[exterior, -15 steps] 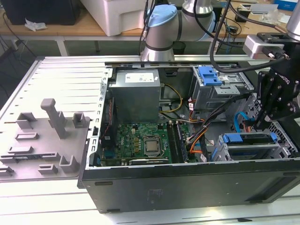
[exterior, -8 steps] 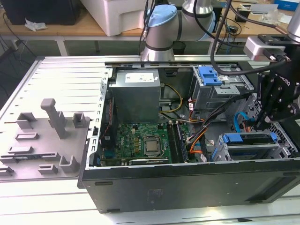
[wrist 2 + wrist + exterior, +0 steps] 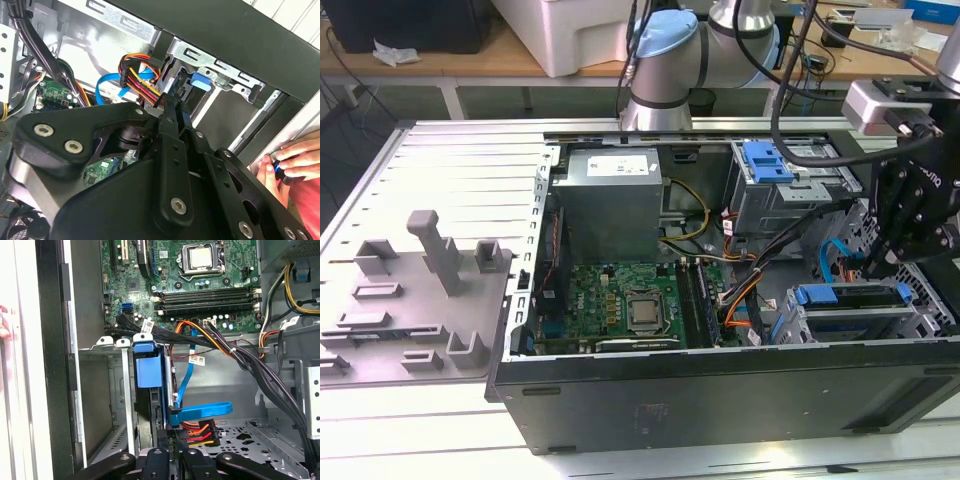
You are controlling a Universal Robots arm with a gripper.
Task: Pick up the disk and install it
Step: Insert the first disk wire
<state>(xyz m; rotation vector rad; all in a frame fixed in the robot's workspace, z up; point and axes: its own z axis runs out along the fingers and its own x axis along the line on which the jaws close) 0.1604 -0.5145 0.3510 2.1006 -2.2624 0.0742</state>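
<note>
blue-framed disk [image 3: 148,371], green motherboard [image 3: 620,300], black case [image 3: 720,395]

Inside the computer case [image 3: 720,390], the tightest spot is around the disk [image 3: 149,371]. A blue cable [image 3: 205,410] and an orange-and-red power plug [image 3: 200,431] sit just beside it, and a black cable bundle [image 3: 250,365] crosses past its blue tab. The drive cage [image 3: 97,390] has an open bay on the disk's other side (bare metal walls). The perforated case floor [image 3: 260,440] beyond the plug lies open. A person's hands are outside the case, away from the gripper [image 3: 169,107].
</note>
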